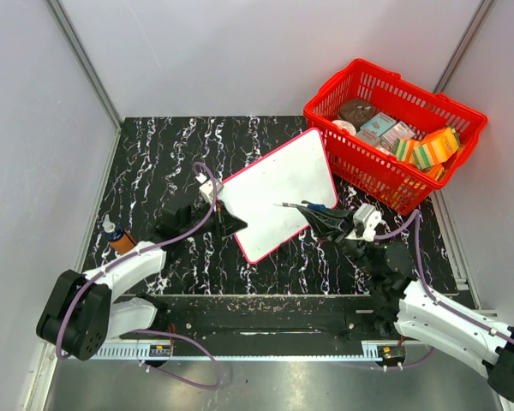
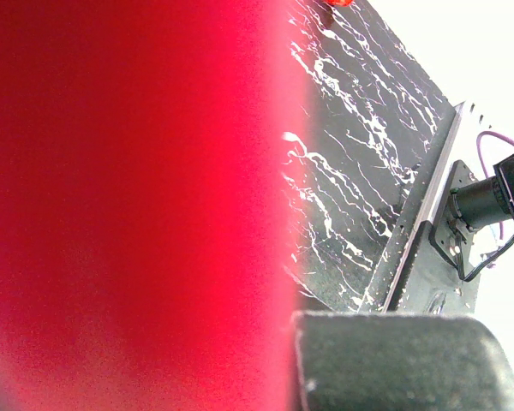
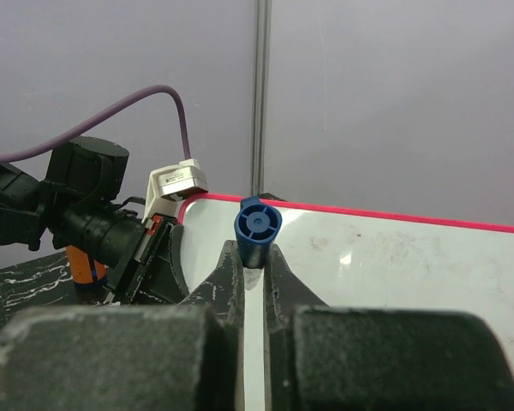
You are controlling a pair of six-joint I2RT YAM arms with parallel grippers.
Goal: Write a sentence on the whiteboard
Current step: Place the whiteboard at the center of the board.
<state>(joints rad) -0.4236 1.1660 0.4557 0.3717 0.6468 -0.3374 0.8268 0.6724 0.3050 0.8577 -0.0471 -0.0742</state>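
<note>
The whiteboard (image 1: 278, 193), white with a thin red rim, stands tilted up at the middle of the table. Its face shows no writing; the sentence is not visible. My left gripper (image 1: 230, 223) is shut on the board's left edge. In the left wrist view the board is a red blur (image 2: 128, 205) beside one finger pad (image 2: 403, 360). My right gripper (image 1: 313, 217) is shut on a blue marker (image 1: 315, 205), whose thin tip points left over the board's lower right part. The right wrist view shows the marker's blue end (image 3: 257, 227) between my fingers, in front of the whiteboard (image 3: 394, 274).
A red basket (image 1: 368, 175) holding several packets stands at the back right, close behind the board. A small bottle with an orange body (image 1: 117, 237) stands at the table's left edge. The table (image 1: 154, 163) is black marble with grey walls around it.
</note>
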